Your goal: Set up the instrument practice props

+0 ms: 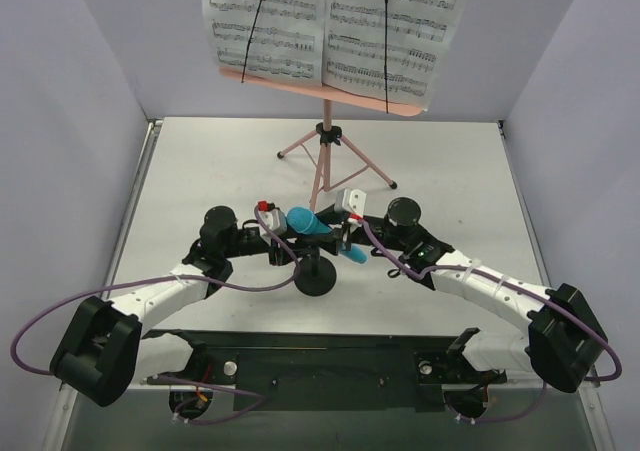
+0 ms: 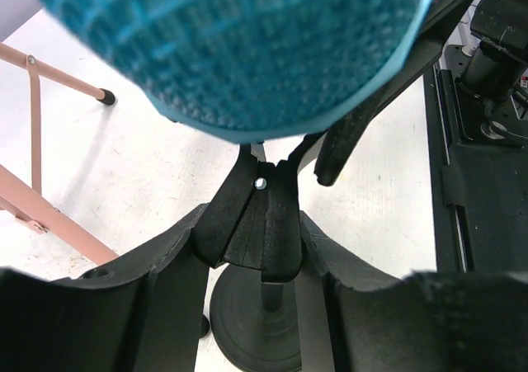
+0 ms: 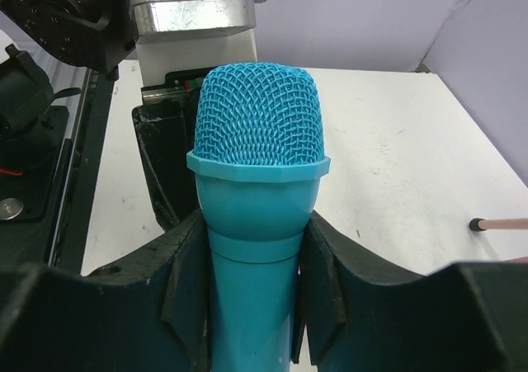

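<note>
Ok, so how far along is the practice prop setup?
Done: the pink tripod music stand is up with two white sheet-music pages on it. In hand: the right claw holds the bright blue mesh-headed microphone above the short black round-based mic stand, which the left claw grips. Left: seating the microphone on it and letting go.

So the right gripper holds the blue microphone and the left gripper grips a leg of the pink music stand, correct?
Not quite. The left gripper is closed on the clip of the black mic stand, not on a leg of the pink music stand; the left wrist view shows this. The right gripper does hold the blue microphone.
</note>
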Tool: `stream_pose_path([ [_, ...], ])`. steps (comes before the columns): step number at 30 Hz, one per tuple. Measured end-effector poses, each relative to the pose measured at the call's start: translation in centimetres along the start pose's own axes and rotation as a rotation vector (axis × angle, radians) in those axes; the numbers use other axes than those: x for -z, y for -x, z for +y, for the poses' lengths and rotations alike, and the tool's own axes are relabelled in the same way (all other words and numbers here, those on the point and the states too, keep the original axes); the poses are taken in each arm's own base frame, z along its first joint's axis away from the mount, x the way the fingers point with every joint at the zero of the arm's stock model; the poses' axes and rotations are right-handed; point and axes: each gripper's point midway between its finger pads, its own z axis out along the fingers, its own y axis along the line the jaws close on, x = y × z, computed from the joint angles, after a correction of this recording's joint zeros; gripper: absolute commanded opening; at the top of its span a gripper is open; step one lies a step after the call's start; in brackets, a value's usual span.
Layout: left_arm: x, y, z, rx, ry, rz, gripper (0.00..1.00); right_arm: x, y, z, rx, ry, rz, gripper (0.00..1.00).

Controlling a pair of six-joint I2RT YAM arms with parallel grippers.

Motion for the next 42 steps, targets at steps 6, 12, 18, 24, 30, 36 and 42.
stream_pose_path([
  [6, -0.1, 0.1, 0.0, 0.011, -0.001, -0.008, 0.36, 0.2, 0.2, -0.3, -0.021, -0.045, -0.055, 0.01],
  [12, -0.1, 0.5, 0.2, 0.021, 0.013, -0.022, 0.84, 0.4, 0.4, -0.5, -0.043, -0.073, -0.09, 0.29],
  [18, 0.0, 2.0, 0.5, 0.016, 0.038, -0.063, 0.88, 0.5, 0.2, -0.5, -0.055, -0.079, -0.079, 0.68],
  [24, 0.0, 2.5, 0.3, 0.046, 0.04, -0.08, 0.89, 1.4, -0.1, 0.1, -0.062, -0.079, -0.039, 0.85],
  [30, 0.9, 3.0, 0.0, 0.062, 0.083, -0.105, 0.9, 3.5, 2.5, 0.7, 0.003, -0.094, -0.057, 0.87],
  [36, 1.7, 3.3, 0.2, 0.057, 0.148, -0.124, 0.9, 6.9, 4.4, 1.8, 0.057, -0.142, -0.082, 0.83],
  [42, 2.3, 3.4, 0.9, 0.099, 0.219, -0.128, 0.9, 10.3, 3.8, 0.7, -0.014, -0.329, -0.077, 0.7],
])
